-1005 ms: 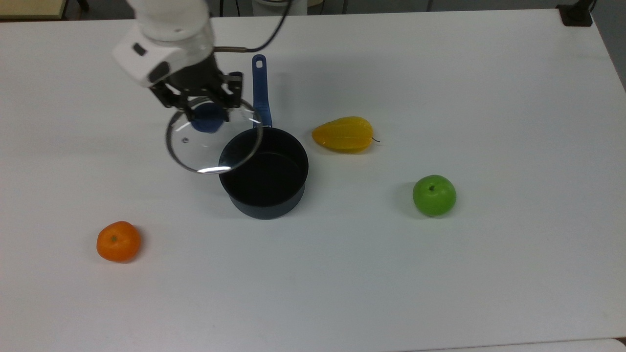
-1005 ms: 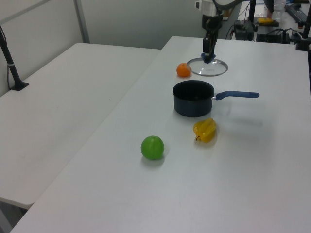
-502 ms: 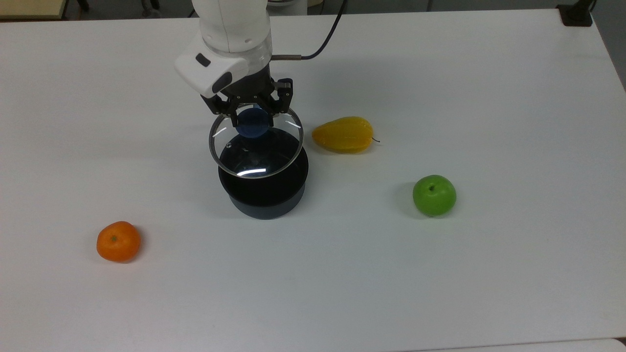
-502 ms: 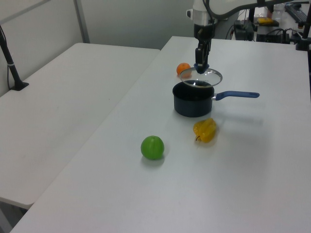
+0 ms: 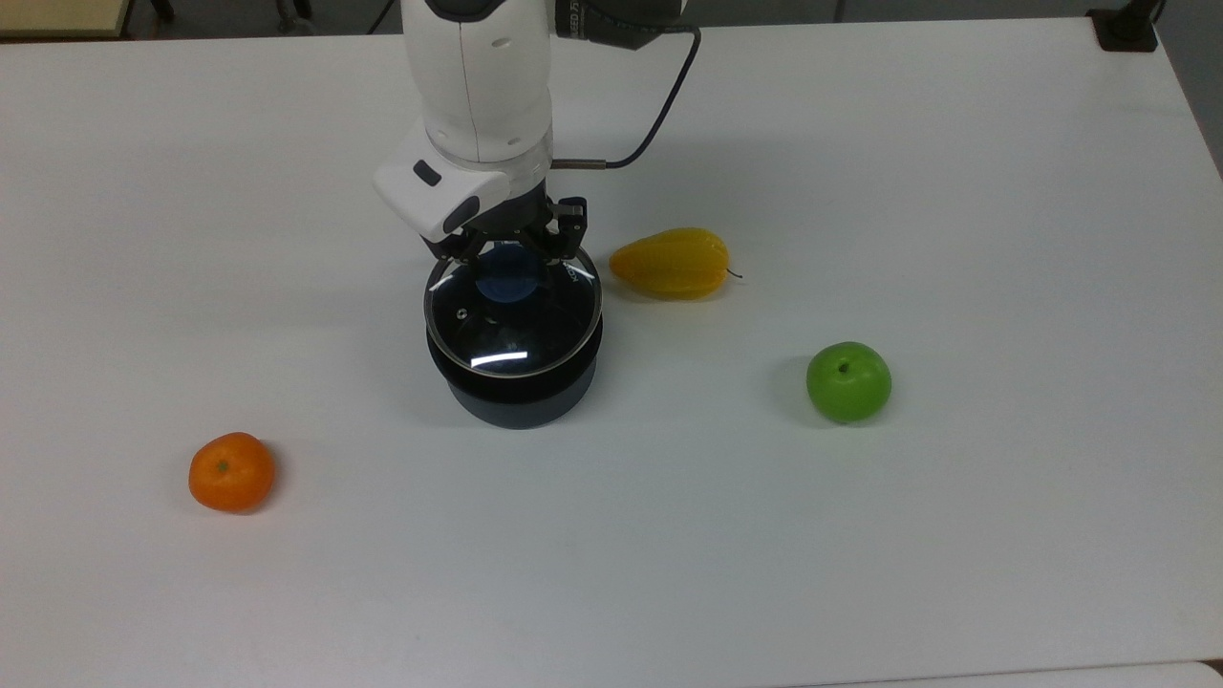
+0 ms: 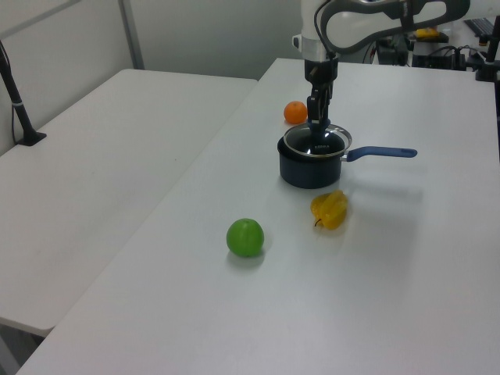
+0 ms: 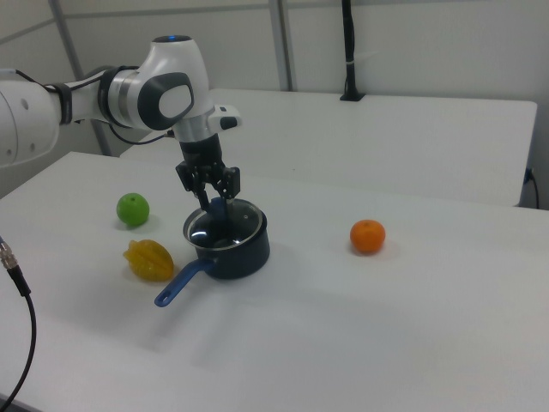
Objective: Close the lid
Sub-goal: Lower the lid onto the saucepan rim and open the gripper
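I hold the round clear glass lid [image 5: 513, 320] with its metal rim over the dark saucepan [image 5: 516, 387] near the white table's [image 5: 955, 191] middle, my jaws pinching its blue knob [image 5: 509, 279]. Whether the rim is fully seated I cannot tell. My worry: letting go while it sits crooked could leave it tilted or send it sliding off. On the table: one lid, one saucepan, one orange [image 5: 231, 471], one green apple [image 5: 848, 381], one yellow ridged fruit [image 5: 671, 262].
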`<state>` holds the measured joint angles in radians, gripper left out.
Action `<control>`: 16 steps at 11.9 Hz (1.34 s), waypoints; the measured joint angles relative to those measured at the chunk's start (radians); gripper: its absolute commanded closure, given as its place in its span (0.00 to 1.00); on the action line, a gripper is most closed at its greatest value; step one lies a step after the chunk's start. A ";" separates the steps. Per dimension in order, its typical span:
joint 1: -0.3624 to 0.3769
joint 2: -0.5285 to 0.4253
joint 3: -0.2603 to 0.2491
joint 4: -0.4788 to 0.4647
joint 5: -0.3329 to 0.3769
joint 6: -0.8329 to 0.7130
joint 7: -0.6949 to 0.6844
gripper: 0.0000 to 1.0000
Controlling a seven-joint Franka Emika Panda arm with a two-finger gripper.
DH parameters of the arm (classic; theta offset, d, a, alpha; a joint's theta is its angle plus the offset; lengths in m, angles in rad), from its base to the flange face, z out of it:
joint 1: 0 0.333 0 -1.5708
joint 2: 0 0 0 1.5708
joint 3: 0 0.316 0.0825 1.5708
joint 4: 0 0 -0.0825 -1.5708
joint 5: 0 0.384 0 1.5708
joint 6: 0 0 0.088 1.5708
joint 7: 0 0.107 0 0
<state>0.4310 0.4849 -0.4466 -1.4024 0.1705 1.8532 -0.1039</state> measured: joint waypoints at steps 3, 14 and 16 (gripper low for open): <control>0.000 0.010 0.000 0.000 0.000 0.017 0.013 0.67; -0.005 0.031 0.002 0.023 0.000 0.023 0.015 0.66; -0.005 0.038 0.005 0.027 0.000 0.023 0.017 0.66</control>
<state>0.4259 0.5232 -0.4421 -1.3755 0.1703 1.8762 -0.0874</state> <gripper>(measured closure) 0.392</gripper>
